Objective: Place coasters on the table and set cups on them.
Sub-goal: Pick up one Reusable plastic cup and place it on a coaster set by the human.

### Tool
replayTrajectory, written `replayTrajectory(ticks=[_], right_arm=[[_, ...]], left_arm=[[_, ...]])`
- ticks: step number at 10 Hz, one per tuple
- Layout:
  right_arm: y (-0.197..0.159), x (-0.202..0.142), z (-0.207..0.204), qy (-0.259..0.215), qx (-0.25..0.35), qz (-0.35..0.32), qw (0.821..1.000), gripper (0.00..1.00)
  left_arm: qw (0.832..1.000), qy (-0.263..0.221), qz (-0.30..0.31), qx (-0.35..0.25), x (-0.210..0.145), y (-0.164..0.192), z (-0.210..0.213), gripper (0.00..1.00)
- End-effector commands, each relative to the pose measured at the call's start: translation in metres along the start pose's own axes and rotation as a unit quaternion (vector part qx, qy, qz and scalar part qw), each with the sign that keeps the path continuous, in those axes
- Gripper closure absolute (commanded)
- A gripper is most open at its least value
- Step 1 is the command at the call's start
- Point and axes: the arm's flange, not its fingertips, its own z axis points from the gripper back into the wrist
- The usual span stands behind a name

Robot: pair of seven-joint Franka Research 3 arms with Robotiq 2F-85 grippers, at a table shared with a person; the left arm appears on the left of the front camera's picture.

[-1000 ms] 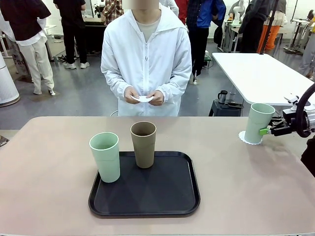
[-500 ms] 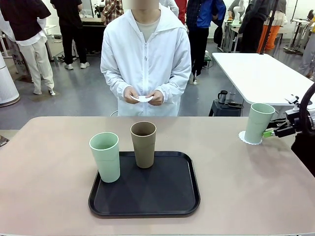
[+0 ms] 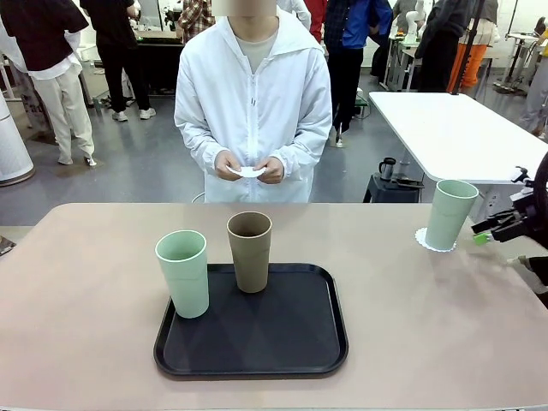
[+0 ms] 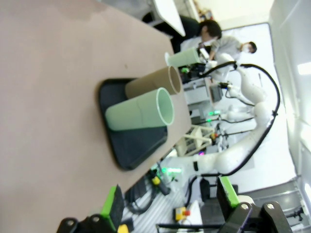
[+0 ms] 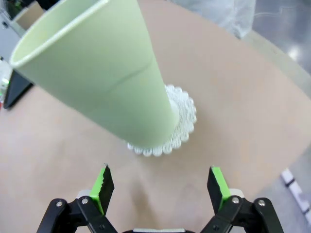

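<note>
Mint cup [image 3: 449, 214] upright on scalloped coaster [image 3: 421, 237] at right end of surface [image 3: 86, 291], long axis vertical, mouth up. Right claw [image 3: 481, 231] spread, just beside that cup, not touching. From right wrist, closer: coaster frill ringing cup base. Left claw [image 4: 170, 199] spread, gripping nothing. Second mint cup [image 3: 182, 274] and tan cup [image 3: 249, 251] upright on black tray [image 3: 257, 342]. White disc [image 3: 249, 172] in person's hands [image 3: 272, 169]

Out back I see a grey floor [image 3: 145, 171], a white table [image 3: 445, 128] at right, a dark mug [image 3: 388, 168] on a black stand [image 3: 383, 190] beside it, and people [image 3: 128, 51] standing farther off.
</note>
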Motion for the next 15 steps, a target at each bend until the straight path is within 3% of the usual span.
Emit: replayTrajectory(ticks=[1,5,9,12,14,15], right_arm=[[0.056,0.012,0.034,0.073,-0.042,-0.051,0.995,0.0],[0.156,0.063,0.091,0.124,-0.115,-0.068,0.983,0.0],[0.229,0.122,0.102,0.164,-0.183,-0.074,0.966,0.0],[0.26,0.158,0.085,0.219,-0.223,-0.068,0.947,0.0],[0.261,0.168,0.085,0.232,-0.196,-0.065,0.95,0.0],[0.26,0.169,0.09,0.211,-0.218,-0.056,0.951,0.0]], left_arm=[[1.0,-0.004,-0.006,-0.007,0.0,-0.001,0.001,0.0],[1.0,-0.004,-0.006,-0.007,0.0,-0.001,0.001,0.0],[1.0,-0.004,-0.006,-0.007,0.0,-0.001,0.001,0.0],[1.0,-0.004,-0.006,-0.007,0.0,-0.001,0.001,0.0],[1.0,-0.004,-0.006,-0.007,0.0,-0.001,0.001,0.0],[1.0,-0.004,-0.006,-0.007,0.0,-0.001,0.001,0.0]])
